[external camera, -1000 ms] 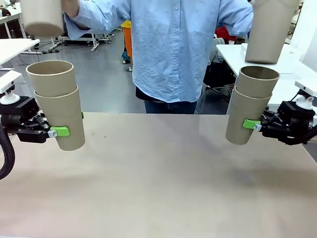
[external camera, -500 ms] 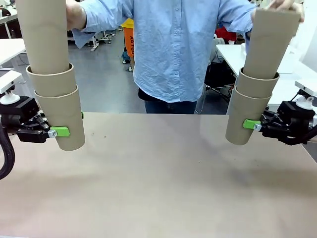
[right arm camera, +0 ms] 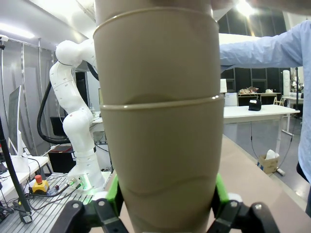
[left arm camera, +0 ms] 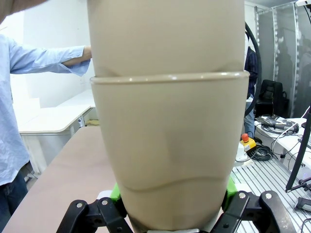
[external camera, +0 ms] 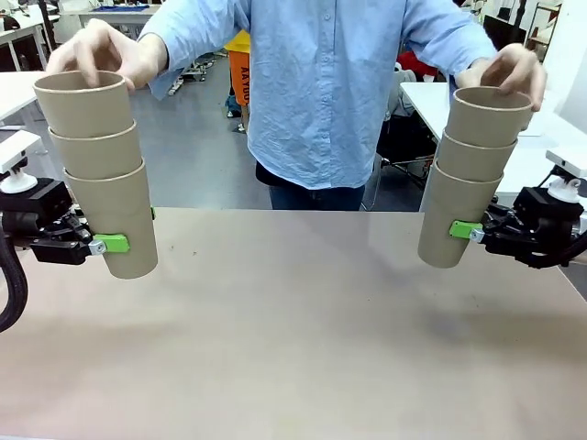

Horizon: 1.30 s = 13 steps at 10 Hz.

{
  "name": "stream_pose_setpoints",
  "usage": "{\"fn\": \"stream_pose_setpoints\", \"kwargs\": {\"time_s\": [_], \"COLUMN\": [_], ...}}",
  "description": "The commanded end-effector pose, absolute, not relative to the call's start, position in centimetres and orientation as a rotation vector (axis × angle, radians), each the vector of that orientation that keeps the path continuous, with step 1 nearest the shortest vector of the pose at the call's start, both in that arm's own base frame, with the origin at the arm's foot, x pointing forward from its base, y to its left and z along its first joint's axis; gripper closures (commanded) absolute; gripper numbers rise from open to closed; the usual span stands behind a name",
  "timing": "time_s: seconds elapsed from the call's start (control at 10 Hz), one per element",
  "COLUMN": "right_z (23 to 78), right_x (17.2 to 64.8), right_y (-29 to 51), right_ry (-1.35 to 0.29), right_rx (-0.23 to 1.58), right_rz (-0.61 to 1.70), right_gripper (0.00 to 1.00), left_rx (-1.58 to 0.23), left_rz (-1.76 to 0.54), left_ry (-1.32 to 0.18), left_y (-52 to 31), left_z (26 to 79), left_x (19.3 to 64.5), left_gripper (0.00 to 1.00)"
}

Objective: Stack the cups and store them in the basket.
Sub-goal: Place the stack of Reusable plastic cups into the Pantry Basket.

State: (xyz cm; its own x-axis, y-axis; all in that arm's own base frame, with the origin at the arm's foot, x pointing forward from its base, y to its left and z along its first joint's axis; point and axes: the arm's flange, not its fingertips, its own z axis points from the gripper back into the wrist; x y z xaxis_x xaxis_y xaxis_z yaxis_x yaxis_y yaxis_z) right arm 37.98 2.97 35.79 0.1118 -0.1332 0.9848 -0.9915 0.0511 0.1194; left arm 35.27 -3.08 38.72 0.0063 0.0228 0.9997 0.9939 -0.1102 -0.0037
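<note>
My left gripper (external camera: pixel 127 236) is shut on the bottom cup of an upright stack of three tan cups (external camera: pixel 101 174), held above the table's left side. In the left wrist view the green pads of that gripper (left arm camera: pixel 172 204) clamp this stack (left arm camera: pixel 170 145). My right gripper (external camera: pixel 445 229) is shut on the bottom cup of a second stack of three cups (external camera: pixel 468 183) at the right. The right wrist view shows that gripper (right arm camera: pixel 165 204) around its stack (right arm camera: pixel 163 145). A person's hands (external camera: pixel 101 50) (external camera: pixel 514 69) rest on the top cups' rims. The basket is out of view.
The beige table (external camera: pixel 293 348) lies bare between my two arms. The person in a light blue shirt (external camera: pixel 321 92) stands at its far edge. White tables (external camera: pixel 431 96) and equipment stand farther off behind.
The person has lowered a third cup into each stack; both top cups now sit nested, with the hands on their rims. My arms have not moved.
</note>
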Motion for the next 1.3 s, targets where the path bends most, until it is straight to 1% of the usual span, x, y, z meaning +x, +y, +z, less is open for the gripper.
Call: {"fn": "stream_pose_setpoints", "kwargs": {"time_s": [0.0,1.2], "right_z": [36.17,36.17], "right_x": [38.09,38.09], "right_y": [3.0,3.0], "right_ry": [-1.26,-1.26], "right_rx": [1.31,1.31], "right_rz": [1.012,1.012], "right_gripper": [0.13,0.13], "left_rx": [-1.315,-1.315], "left_rz": [-1.272,-1.272], "left_ry": [-1.175,-1.175], "left_y": [-3.06,-3.06], "left_z": [39.05,39.05], "left_x": [35.26,35.26], "left_gripper": [0.17,0.17]}}
